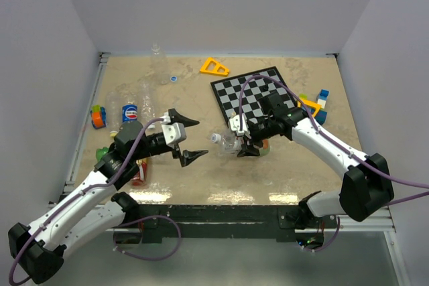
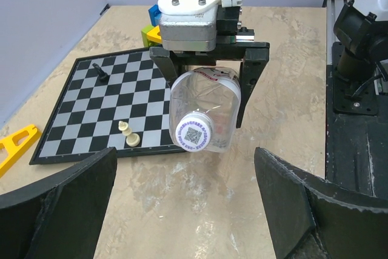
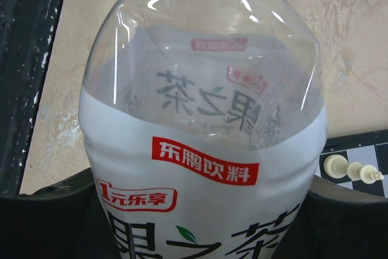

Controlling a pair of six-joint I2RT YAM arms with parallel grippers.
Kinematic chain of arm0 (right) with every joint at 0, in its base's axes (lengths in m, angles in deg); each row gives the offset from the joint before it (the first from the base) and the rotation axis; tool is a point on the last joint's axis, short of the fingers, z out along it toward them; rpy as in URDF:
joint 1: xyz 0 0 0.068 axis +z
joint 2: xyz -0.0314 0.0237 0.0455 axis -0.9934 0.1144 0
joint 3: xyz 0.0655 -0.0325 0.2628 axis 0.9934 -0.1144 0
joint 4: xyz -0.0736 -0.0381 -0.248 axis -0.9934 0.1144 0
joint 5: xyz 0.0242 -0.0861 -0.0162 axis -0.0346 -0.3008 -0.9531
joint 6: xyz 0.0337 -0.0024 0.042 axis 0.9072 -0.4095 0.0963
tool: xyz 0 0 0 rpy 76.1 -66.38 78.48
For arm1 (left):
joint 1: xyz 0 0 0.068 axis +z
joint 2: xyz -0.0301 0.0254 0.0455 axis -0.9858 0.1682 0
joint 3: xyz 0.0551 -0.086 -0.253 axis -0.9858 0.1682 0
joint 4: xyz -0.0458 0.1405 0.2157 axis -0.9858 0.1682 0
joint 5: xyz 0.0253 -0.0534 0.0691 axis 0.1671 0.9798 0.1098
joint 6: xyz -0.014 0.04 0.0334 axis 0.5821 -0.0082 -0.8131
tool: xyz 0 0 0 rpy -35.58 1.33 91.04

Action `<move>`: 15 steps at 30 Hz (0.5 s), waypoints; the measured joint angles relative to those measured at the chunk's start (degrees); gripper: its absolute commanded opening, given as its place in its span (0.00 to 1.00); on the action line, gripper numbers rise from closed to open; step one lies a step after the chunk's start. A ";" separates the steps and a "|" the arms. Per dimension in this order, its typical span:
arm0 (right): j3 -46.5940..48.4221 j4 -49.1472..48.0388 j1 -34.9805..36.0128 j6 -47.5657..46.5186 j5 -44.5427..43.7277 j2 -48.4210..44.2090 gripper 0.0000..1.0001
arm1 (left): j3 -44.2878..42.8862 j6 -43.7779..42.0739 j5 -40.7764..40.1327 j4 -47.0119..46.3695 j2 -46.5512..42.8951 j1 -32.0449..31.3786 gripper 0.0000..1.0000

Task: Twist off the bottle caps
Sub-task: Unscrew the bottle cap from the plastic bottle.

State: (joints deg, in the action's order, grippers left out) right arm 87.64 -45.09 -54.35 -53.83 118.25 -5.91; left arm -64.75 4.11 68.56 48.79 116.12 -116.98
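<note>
Nearest the viewer, the left arm (image 1: 74,204) is seen folded at the near left edge of the table (image 1: 221,182). A red-labelled bottle (image 1: 139,173) is partly hidden beside that arm. Farther back on the left, a blue cola bottle (image 1: 130,113) and clear bottles (image 1: 145,95) are found. The left tool (image 1: 198,138) is held with its fingers spread wide, nothing between them, and is aimed rightward at a white cap (image 2: 194,133). That cap is seated on the neck of a white-labelled bottle (image 3: 200,150), which is held on its side with the cap end turned left. The bottle's body is pinched between the fingers of the right tool (image 2: 206,107). Beyond it, toward the far right, a chessboard (image 1: 258,95) is laid flat. One pale chess piece is set on it near the edge closest to the bottle. Coloured blocks (image 1: 320,102) are grouped just past the board's right side.
</note>
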 measured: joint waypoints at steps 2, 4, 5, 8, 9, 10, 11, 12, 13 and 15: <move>0.00 0.02 0.00 -0.02 -0.11 0.00 0.09 | 0.00 -0.59 0.02 0.00 0.04 0.00 0.98; 0.00 0.02 0.00 -0.04 -0.39 0.00 0.09 | 0.00 -1.07 0.28 -0.04 0.17 0.00 0.98; 0.00 0.04 0.00 -0.02 -0.50 0.00 0.09 | 0.00 -1.14 0.44 -0.07 0.31 0.00 0.98; 0.00 0.07 0.00 -0.04 -0.79 0.00 0.09 | 0.00 -1.29 0.68 -0.13 0.66 0.00 0.97; 0.00 0.07 0.00 -0.04 -0.81 0.00 0.09 | 0.00 -1.31 0.68 -0.17 0.79 0.00 0.98; 0.00 0.09 0.00 -0.04 -0.79 0.00 0.09 | 0.00 -1.36 0.70 -0.22 0.90 0.00 0.97; 0.00 0.09 0.00 -0.04 -0.81 0.00 0.09 | 0.00 -1.49 0.70 -0.24 1.01 0.00 0.97; 0.00 0.11 0.00 -0.04 -0.81 0.00 0.09 | 0.00 -1.68 0.70 -0.26 1.14 0.00 0.97; 0.00 0.11 0.00 -0.04 -0.79 0.00 0.09 | 0.00 -1.90 0.72 -0.31 1.27 0.00 0.96; 0.00 0.13 0.00 -0.04 -0.79 0.00 0.09 | 0.00 -2.38 0.81 -0.35 1.51 0.00 0.96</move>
State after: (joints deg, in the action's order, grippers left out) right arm 87.64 -44.96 -54.35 -53.87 117.46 -5.91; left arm -64.75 1.73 69.37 48.44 117.63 -116.98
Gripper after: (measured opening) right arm 0.678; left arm 0.970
